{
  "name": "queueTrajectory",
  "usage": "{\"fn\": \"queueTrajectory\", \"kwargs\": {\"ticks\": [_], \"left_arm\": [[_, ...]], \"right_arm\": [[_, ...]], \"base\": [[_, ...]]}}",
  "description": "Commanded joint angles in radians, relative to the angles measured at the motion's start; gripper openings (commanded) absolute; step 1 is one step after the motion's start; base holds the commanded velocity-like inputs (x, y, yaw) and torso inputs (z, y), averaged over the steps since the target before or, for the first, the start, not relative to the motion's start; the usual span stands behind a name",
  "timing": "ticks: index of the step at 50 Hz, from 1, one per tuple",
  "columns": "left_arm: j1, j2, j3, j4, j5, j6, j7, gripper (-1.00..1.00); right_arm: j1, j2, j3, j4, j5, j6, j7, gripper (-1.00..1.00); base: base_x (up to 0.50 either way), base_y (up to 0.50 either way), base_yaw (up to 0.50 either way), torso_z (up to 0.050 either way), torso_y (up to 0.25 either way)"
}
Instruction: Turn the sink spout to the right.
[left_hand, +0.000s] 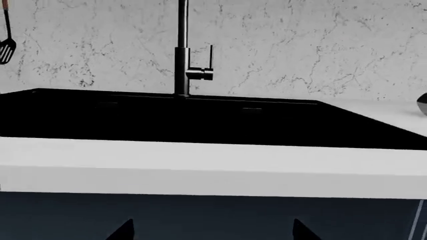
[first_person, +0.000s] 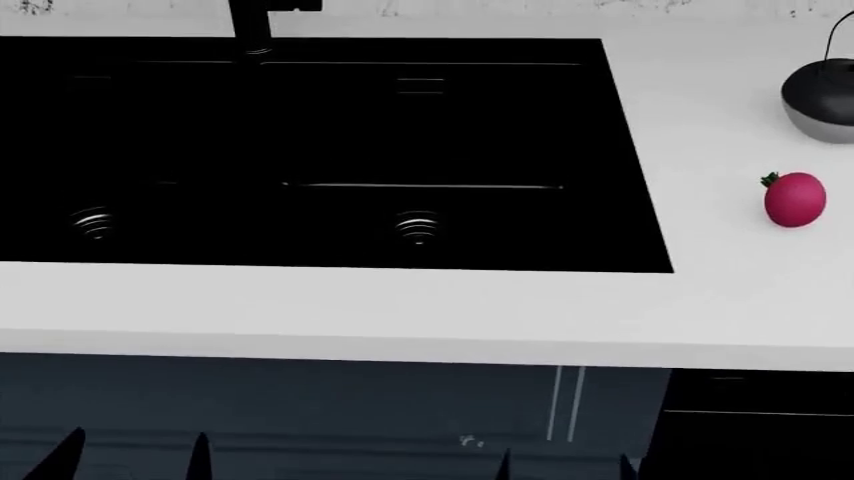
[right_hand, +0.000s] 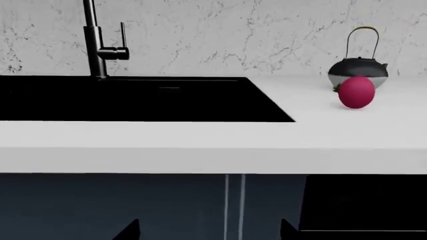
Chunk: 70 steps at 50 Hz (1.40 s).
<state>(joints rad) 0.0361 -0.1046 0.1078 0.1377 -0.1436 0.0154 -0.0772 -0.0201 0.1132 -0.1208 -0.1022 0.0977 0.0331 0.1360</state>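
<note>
The sink spout (left_hand: 181, 50) is a slim matte-black pipe rising from the back rim of the sink (left_hand: 200, 120). It has a short side stub with a thin lever (left_hand: 203, 70). It also shows in the right wrist view (right_hand: 90, 35), and only its base shows in the head view (first_person: 254, 20). The sink (first_person: 627, 150) is a wide black double basin with two ringed drains (first_person: 416, 228). My left gripper (left_hand: 212, 231) and right gripper (right_hand: 208, 231) are both open and empty, low in front of the dark cabinet, well short of the spout.
A white counter edge (first_person: 400, 310) runs in front of the sink. A pink-red round fruit (first_person: 795, 198) and a dark kettle (first_person: 817, 95) sit on the counter at the right. A spatula (left_hand: 7, 45) hangs on the marble wall at the left.
</note>
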Motion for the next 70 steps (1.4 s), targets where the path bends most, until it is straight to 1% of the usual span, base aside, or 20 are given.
{"fn": "queueTrajectory", "kwargs": {"ticks": [1,5,10,12,13,16,25,34,35,39,40,41,42,43,47,49,50,57,60,70], "left_arm": [[-0.015,-0.014,0.014,0.097,-0.018,-0.069,-0.028,1.00],[-0.019,-0.028,0.021,0.171,-0.022,-0.112,-0.036,1.00],[-0.033,-0.040,0.016,0.264,-0.035,-0.185,-0.059,1.00],[-0.024,-0.040,0.006,0.299,-0.059,-0.146,-0.050,1.00],[-0.025,-0.045,0.009,0.311,-0.053,-0.165,-0.056,1.00],[-0.034,-0.053,0.011,0.313,-0.055,-0.170,-0.053,1.00],[-0.055,-0.064,0.004,0.379,-0.076,-0.220,-0.075,1.00],[-0.086,-0.079,-0.005,0.479,-0.100,-0.302,-0.106,1.00],[-0.098,-0.080,-0.006,0.489,-0.093,-0.346,-0.127,1.00],[-0.132,-0.081,-0.018,0.520,-0.103,-0.399,-0.155,1.00],[-0.146,-0.067,-0.034,0.528,-0.145,-0.413,-0.154,1.00],[-0.157,-0.068,-0.030,0.540,-0.134,-0.423,-0.166,1.00],[-0.162,-0.082,0.002,0.541,-0.060,-0.394,-0.181,1.00],[-0.172,-0.074,-0.009,0.533,-0.093,-0.412,-0.177,1.00],[-0.205,-0.084,-0.020,0.572,-0.097,-0.469,-0.199,1.00],[-0.230,-0.065,-0.074,0.617,-0.186,-0.531,-0.212,1.00],[-0.239,-0.076,-0.065,0.627,-0.174,-0.539,-0.214,1.00],[-0.291,-0.105,-0.082,0.672,-0.172,-0.594,-0.238,1.00],[-0.299,-0.122,-0.060,0.672,-0.128,-0.581,-0.250,1.00],[-0.377,-0.145,-0.095,0.718,-0.163,-0.675,-0.270,1.00]], "right_arm": [[-0.028,0.040,-0.013,-0.165,-0.016,0.087,0.030,1.00],[-0.031,0.060,-0.002,-0.261,-0.008,0.151,0.038,1.00],[-0.020,0.079,-0.001,-0.307,-0.019,0.192,0.047,1.00],[-0.014,0.091,-0.011,-0.356,-0.028,0.230,0.048,1.00],[-0.013,0.096,-0.015,-0.361,-0.033,0.235,0.049,1.00],[-0.002,0.100,0.000,-0.397,-0.006,0.262,0.045,1.00],[0.029,0.135,0.004,-0.467,-0.034,0.336,0.062,1.00],[0.068,0.156,0.027,-0.568,-0.028,0.426,0.069,1.00],[0.071,0.159,0.026,-0.581,-0.032,0.434,0.071,1.00],[0.077,0.150,0.055,-0.616,0.002,0.457,0.072,1.00],[0.073,0.151,0.059,-0.613,0.006,0.442,0.070,1.00],[0.078,0.160,0.050,-0.624,-0.016,0.455,0.079,1.00],[0.088,0.166,0.049,-0.637,-0.019,0.466,0.077,1.00],[0.100,0.167,0.059,-0.652,-0.005,0.486,0.074,1.00],[0.136,0.181,0.068,-0.688,-0.002,0.536,0.073,1.00],[0.155,0.191,0.066,-0.689,-0.013,0.543,0.075,1.00],[0.170,0.206,0.046,-0.691,-0.032,0.561,0.072,1.00],[0.243,0.211,0.071,-0.731,-0.010,0.630,0.070,1.00],[0.278,0.219,0.075,-0.749,-0.010,0.671,0.070,1.00],[0.391,0.245,0.086,-0.800,0.002,0.796,0.063,1.00]], "base": [[0.00,0.00,0.00,0.000,0.000],[0.00,0.00,0.00,0.000,0.000],[0.00,0.00,0.00,0.000,0.000],[0.00,0.00,0.00,0.008,0.000],[0.00,0.00,0.00,0.032,0.000],[0.00,0.00,0.00,0.050,0.000],[0.00,0.00,0.00,0.050,0.000],[0.00,0.00,0.00,0.050,0.000],[0.00,0.00,0.00,0.047,0.000],[0.00,0.00,0.00,0.000,0.000],[0.00,0.00,0.00,0.000,0.000],[0.00,0.00,0.00,0.000,0.000],[0.00,0.00,0.00,0.000,0.000],[0.00,0.00,0.00,0.000,0.000],[0.00,0.00,0.00,0.000,0.000],[0.00,0.00,0.00,0.000,0.000],[0.00,0.00,0.00,0.000,0.000],[0.00,0.00,0.00,0.000,0.000],[0.00,0.00,0.00,0.000,0.000],[0.00,0.00,0.00,0.000,0.000]]}}
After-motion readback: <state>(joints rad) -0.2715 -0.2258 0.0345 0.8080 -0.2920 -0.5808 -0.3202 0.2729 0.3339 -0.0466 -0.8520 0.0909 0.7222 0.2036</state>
